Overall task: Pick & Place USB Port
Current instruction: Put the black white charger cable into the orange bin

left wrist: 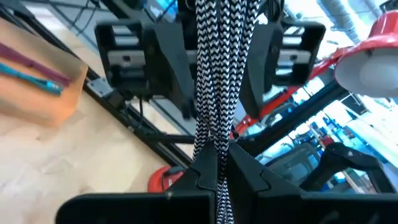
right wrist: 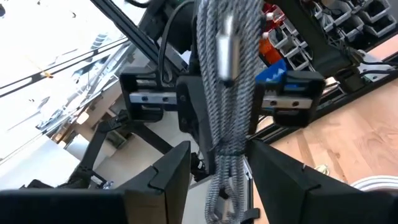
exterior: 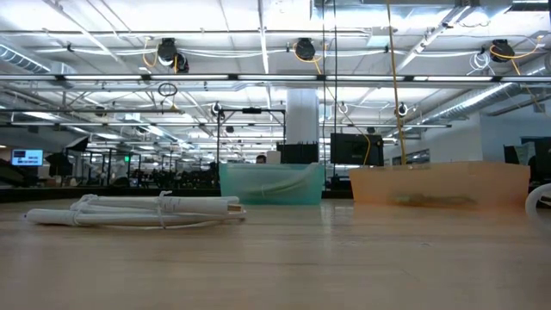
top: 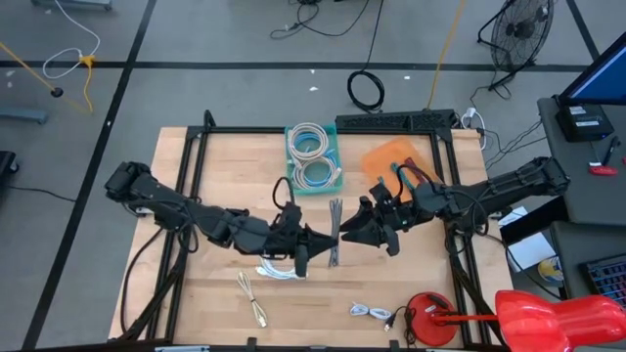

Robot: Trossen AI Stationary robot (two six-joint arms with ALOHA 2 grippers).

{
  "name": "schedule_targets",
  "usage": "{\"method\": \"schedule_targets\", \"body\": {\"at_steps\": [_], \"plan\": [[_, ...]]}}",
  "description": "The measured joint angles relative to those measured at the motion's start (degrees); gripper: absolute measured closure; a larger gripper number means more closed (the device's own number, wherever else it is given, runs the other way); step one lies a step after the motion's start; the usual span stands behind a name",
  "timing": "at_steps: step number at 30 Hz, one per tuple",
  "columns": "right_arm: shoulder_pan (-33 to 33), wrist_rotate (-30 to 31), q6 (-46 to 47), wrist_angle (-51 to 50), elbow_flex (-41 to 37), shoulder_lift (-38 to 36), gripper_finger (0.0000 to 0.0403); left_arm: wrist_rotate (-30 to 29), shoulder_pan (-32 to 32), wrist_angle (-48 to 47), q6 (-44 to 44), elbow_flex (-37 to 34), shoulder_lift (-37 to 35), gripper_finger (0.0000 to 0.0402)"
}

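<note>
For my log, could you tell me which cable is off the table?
The black-and-white braided cable, held by the left gripper alone; the white cables lie flat.

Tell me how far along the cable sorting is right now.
Done: white coils lie in the teal bin and cables in the orange bin. In hand: both grippers, left and right, meet at the braided cable mid-table; left is shut on it. Left: three white cables on the table.

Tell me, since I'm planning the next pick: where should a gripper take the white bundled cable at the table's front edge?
Grip the white bundled cable across its middle, coming straight down from above: it lies flat, alone on the bare table, with room for fingers on both sides.
</note>
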Motion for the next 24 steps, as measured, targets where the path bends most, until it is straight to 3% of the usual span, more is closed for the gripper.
{"method": "schedule_targets", "body": {"at_steps": [16,24], "plan": [[0.09,2.64,0.32,0.27,0.0,0.0,0.0252,4.23,2.4,0.49,0.05,0.0,0.07,0.0392],[0.07,2.74,-0.02,0.22,0.0,0.0,0.0331,4.87,2.41,0.52,0.07,0.0,0.11,0.0392]]}}
